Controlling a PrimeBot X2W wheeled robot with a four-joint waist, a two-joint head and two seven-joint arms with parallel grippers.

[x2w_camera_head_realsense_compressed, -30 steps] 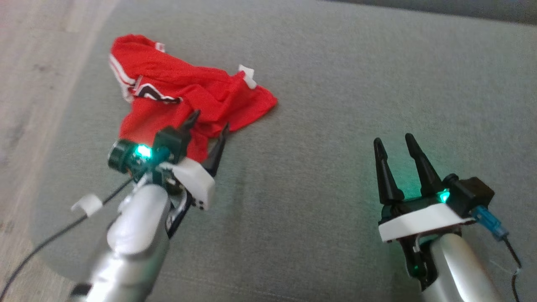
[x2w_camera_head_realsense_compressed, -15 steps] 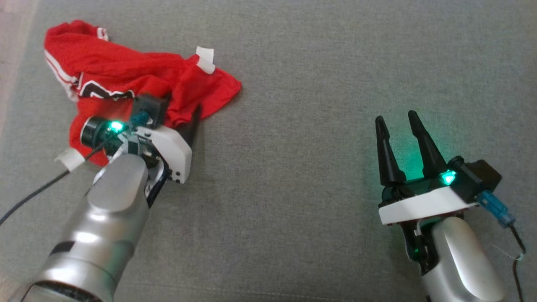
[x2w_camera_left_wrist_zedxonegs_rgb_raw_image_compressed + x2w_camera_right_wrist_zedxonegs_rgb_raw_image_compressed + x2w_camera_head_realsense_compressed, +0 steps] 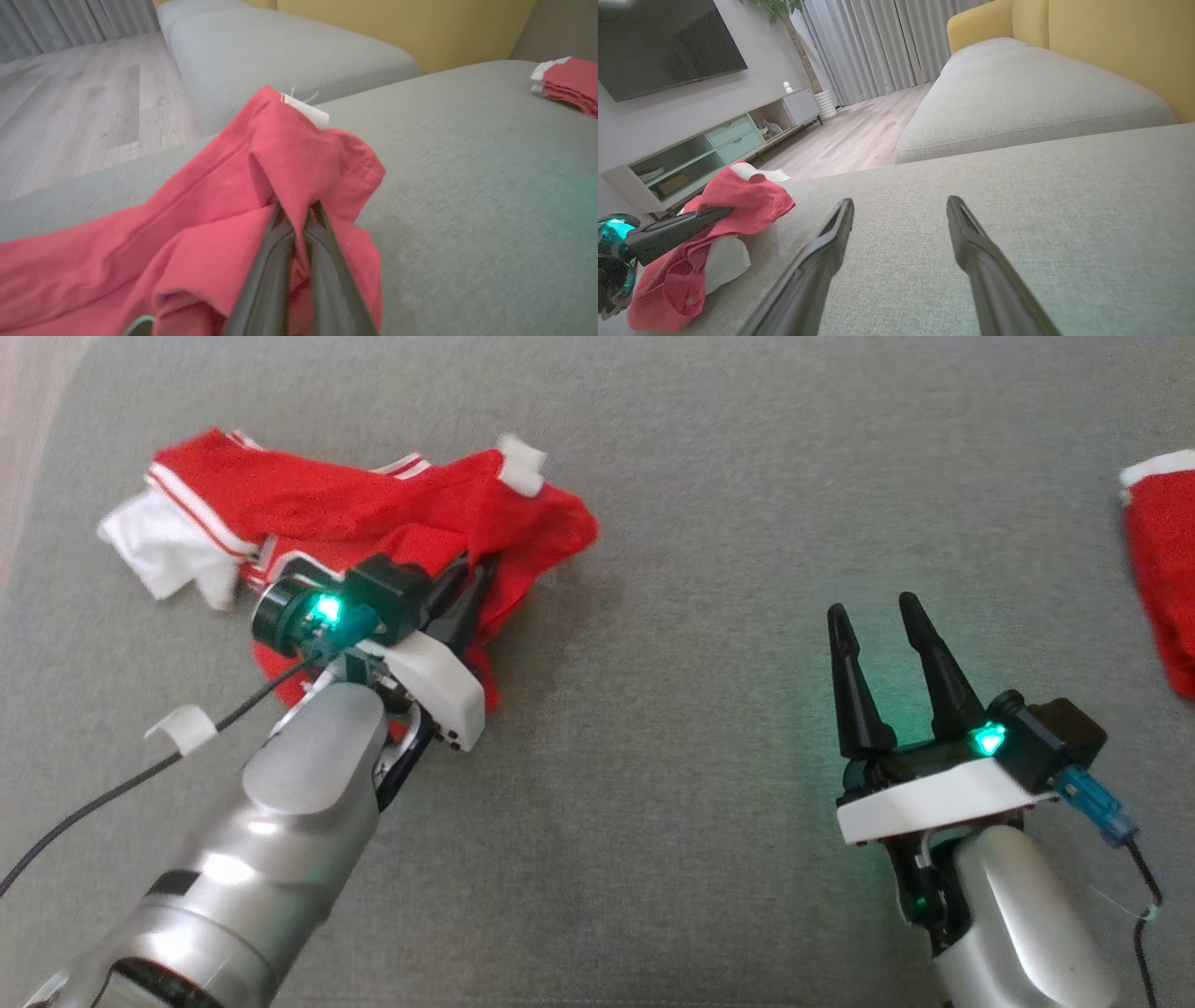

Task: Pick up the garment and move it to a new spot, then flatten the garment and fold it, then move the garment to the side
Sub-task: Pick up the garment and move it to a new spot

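Red garment (image 3: 373,513) crumpled on grey sofa cushion (image 3: 709,476), near its left edge. Left gripper (image 3: 296,212) jaws pinched on a raised fold. Right gripper (image 3: 873,616) jaws spread, empty, over cushion, well clear of garment.

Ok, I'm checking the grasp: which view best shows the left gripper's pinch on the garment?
Left wrist view: left gripper shut on a garment fold, close up. Head view: from behind, tips half hidden. Right wrist view: side-on, at the edge.

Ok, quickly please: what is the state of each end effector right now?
Left end effector: closed, pinching a fold of the red garment.
Right end effector: open, holding nothing.
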